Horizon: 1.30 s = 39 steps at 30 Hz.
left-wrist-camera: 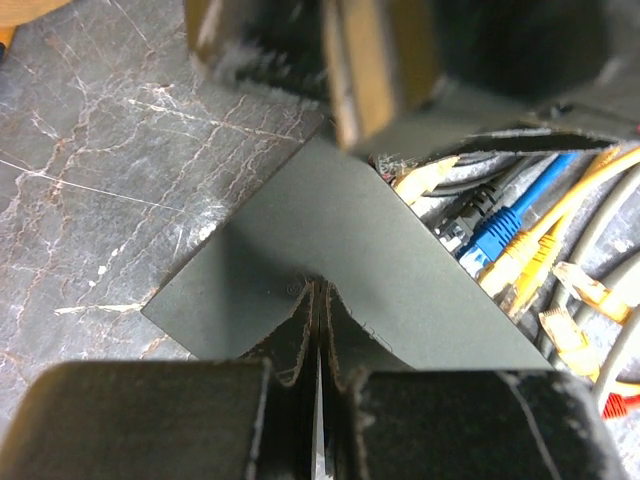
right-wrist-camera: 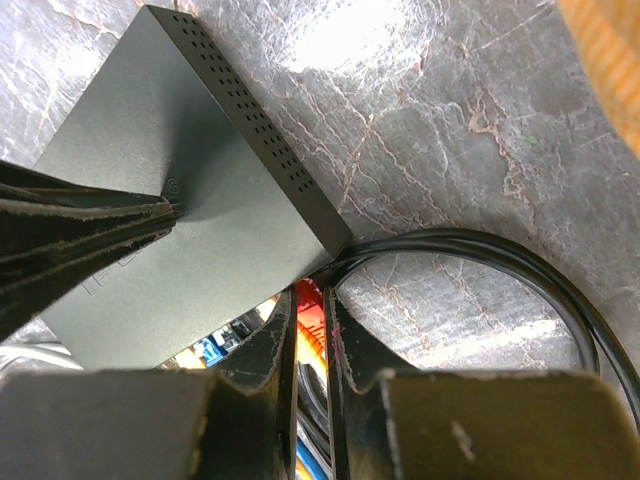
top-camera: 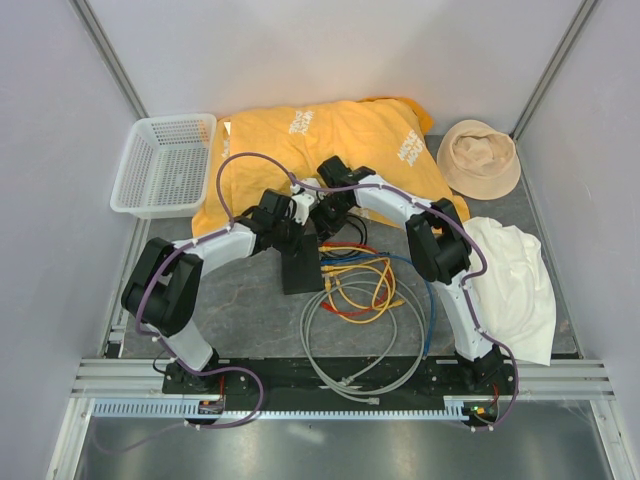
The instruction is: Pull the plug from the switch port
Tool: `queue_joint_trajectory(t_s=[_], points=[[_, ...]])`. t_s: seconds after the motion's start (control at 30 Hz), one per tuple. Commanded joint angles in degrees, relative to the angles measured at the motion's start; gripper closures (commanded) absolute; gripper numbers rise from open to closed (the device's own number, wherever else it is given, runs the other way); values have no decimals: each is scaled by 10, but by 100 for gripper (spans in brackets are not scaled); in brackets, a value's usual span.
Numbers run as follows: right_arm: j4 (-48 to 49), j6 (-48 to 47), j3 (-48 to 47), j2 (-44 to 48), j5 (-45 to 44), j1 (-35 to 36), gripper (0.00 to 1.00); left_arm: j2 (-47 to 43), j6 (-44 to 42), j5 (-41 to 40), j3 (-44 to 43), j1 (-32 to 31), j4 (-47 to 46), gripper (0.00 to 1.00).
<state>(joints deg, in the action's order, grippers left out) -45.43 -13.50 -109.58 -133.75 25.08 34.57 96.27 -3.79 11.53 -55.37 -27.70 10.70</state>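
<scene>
While the dark marbled stone table (right-wrist-camera: 440, 140) bears the flat black network switch (right-wrist-camera: 150, 180), the left fingers (left-wrist-camera: 292, 345), pressed together, pin its lid beneath them; the right fingers (right-wrist-camera: 268, 345) pinch a red-orange plug (right-wrist-camera: 309, 300) between them at its port edge. A latched clip could drag the switch.

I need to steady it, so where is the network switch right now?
In the top view the black network switch lies mid-table, under the left gripper, with the yellow cables just right of it.
</scene>
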Motion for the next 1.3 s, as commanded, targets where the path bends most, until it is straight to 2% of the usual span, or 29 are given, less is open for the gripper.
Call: queue_joint_trajectory(t_s=[0.0,0.23,0.63,1.03,1.2,1.23,1.27], points=[[-48,-44,53,-85,-215,2,100,16,-13,-45,16,-30,50,98],[-56,-41,55,-96,-247,9,100,25,-14,-59,9,-40,56,98],[-91,-112,74,-111,-342,2,100,29,-23,-64,7,-42,58,98],[-77,-95,89,-73,-322,-14,100,33,-29,-67,7,-47,62,99],[-64,-87,88,-48,-252,-22,100,37,-32,-66,2,-47,62,98],[-58,-84,92,-28,-252,-23,99,38,-32,-65,2,-47,63,98],[-55,-87,95,-20,-228,-23,88,36,-32,-64,3,-47,63,98]])
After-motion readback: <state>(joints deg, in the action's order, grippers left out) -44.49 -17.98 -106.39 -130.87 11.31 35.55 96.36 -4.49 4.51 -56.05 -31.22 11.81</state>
